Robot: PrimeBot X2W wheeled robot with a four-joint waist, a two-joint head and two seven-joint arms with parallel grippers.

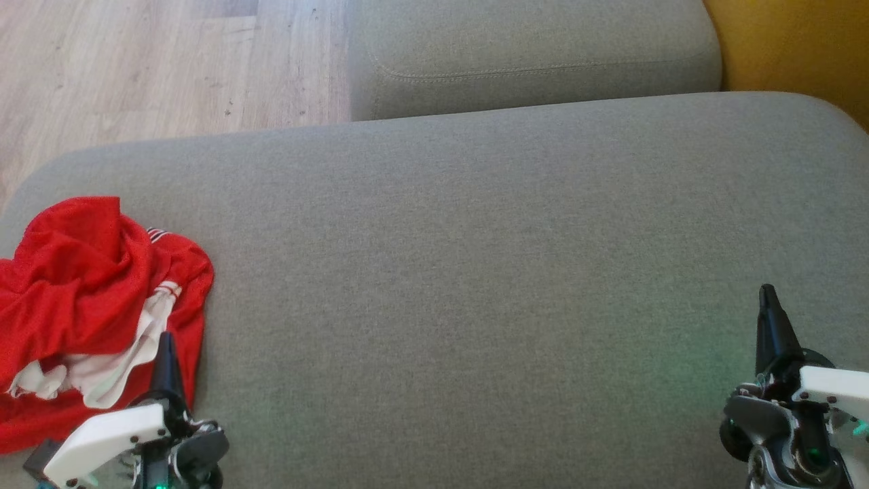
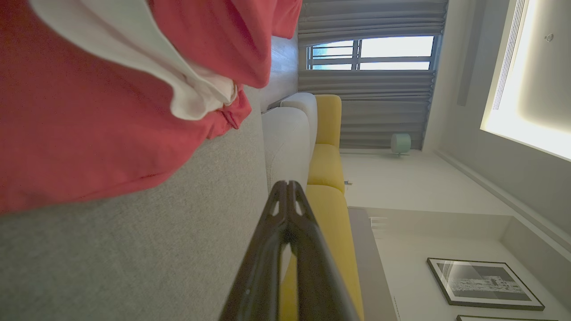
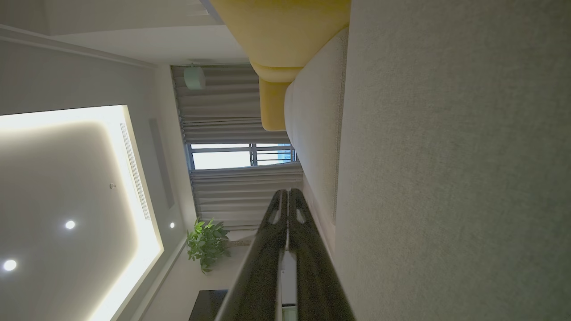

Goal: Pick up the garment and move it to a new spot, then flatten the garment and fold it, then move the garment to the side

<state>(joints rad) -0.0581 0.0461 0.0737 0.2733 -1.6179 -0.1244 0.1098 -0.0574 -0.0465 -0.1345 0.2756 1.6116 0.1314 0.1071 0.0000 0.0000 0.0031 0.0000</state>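
We see the garment (image 1: pixel 88 299), red with a white part, lying crumpled at the near left of the grey seat (image 1: pixel 475 272), close to its left edge. Our left gripper (image 1: pixel 166 343) stands at the near right edge of the garment, its two fingers pressed together and holding nothing (the tip shows against the red cloth, but we cannot tell if it touches). Our right gripper (image 1: pixel 768 302) is at the near right, well apart from the garment, fingers also pressed together, empty.
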